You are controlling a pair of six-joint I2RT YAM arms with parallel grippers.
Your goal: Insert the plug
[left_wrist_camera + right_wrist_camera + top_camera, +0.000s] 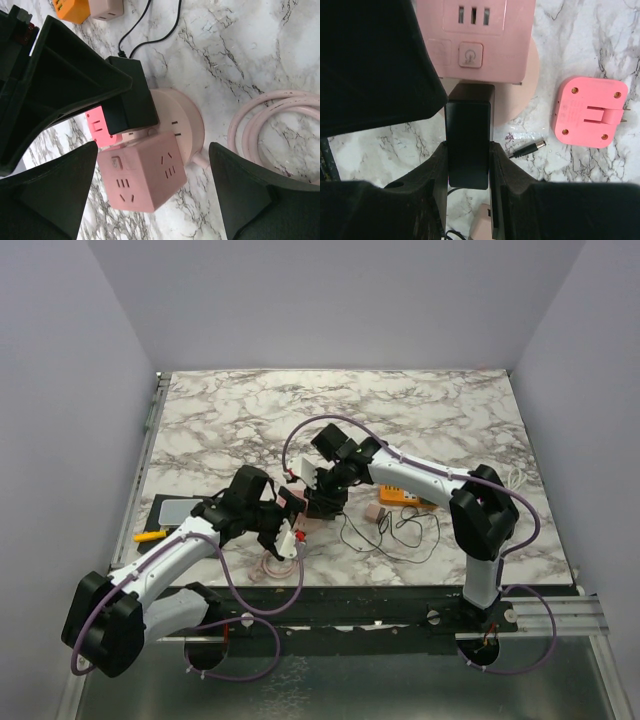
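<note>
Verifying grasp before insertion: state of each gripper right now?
Left gripper: open, holding nothing.
Right gripper: closed on the black plug.

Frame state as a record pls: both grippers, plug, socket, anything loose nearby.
left gripper: open, fingers either side of the pink cube power strip, no contact seen
right gripper: shut on the black adapter
black adapter: over the round pink socket, beside that strip; seating not visible
loose nearby: pink flat plug, coiled pink cable, orange power strip
</note>
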